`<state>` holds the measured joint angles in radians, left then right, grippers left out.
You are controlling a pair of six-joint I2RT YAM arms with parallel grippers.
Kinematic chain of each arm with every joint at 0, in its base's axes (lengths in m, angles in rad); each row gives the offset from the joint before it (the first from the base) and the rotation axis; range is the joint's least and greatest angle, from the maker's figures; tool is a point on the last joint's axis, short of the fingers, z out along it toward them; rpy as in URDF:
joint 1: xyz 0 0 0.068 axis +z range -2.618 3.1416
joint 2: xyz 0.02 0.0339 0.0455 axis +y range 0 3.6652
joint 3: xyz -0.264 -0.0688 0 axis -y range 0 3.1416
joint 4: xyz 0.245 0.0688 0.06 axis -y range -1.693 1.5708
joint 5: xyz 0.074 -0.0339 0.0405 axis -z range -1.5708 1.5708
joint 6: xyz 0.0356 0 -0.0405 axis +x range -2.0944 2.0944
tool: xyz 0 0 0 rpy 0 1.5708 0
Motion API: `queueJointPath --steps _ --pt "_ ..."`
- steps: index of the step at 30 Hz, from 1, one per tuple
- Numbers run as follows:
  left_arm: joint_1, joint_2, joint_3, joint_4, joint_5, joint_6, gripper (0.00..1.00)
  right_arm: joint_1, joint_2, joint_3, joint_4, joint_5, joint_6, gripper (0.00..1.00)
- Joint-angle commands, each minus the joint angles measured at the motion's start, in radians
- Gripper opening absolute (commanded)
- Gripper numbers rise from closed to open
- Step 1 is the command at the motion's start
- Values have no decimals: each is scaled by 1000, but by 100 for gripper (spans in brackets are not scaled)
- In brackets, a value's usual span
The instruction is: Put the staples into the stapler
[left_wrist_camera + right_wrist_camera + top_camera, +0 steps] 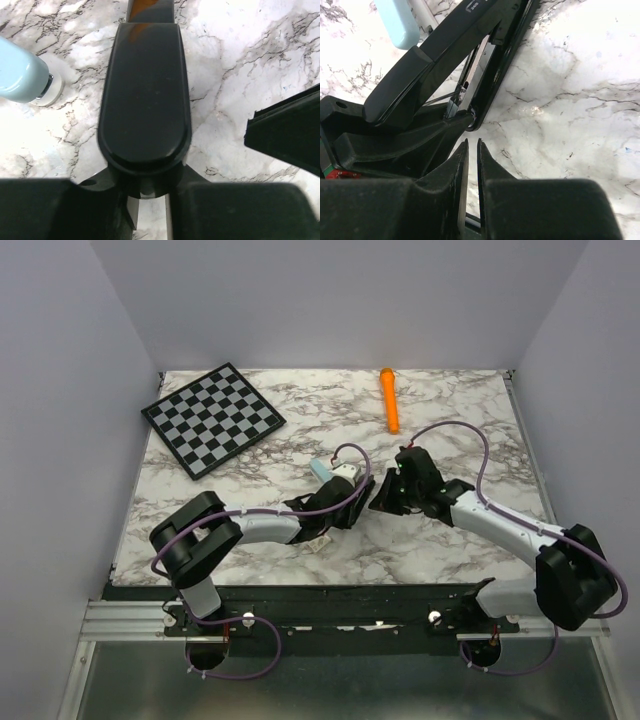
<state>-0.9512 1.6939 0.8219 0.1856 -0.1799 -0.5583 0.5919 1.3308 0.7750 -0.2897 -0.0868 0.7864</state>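
Black slim stapler (435, 55) lies mid-way on the white marbled counter (580, 100), top arm hinged up, magazine channel exposed. Left gripper (145, 196) jaws clamp its front end. Right gripper (472, 150) jaws nearly closed, nothing visible between, tips just beside the front end. Small silvery-grey staples block not seen loose; silvery strip in channel could be it or bare rail, cannot tell. Judgement: opening done, loading unconfirmed, closing remains

The stapler (145, 90) has a glossy black plastic top arm, smooth enough to carry reflections; inside it a bare silvery metal channel (477, 67) shines dully; the right gripper (472, 146) is matt black plastic, faintly ridged; the table (460, 450) is a smooth marble-patterned top with a soft sheen; the pale blue item (17, 70) looks matt; the orange marker (389, 400) by the far edge looks like smooth plastic; the chessboard (213, 418) at the far left corner looks matt.
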Motion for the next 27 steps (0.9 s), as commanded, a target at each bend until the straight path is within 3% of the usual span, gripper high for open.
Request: queueJointPath --steps 1,9,15,20,24,27 --pt "-8 -45 -12 -5 -56 1 35 -1 -36 -34 14 79 8 20" --pt "-11 -71 -7 -60 -72 17 62 -1 -65 -54 12 134 -10 22" --pt "-11 -128 11 -147 -119 26 85 -1 -99 -46 -17 180 -67 30" --pt "-9 -172 69 -266 -104 78 86 -1 -162 -45 -60 232 -127 49" --pt "-9 -139 161 -386 -81 90 85 -1 -223 -55 -104 297 -162 73" --pt "-9 -99 229 -472 -61 98 83 -1 -269 -72 -123 326 -190 81"
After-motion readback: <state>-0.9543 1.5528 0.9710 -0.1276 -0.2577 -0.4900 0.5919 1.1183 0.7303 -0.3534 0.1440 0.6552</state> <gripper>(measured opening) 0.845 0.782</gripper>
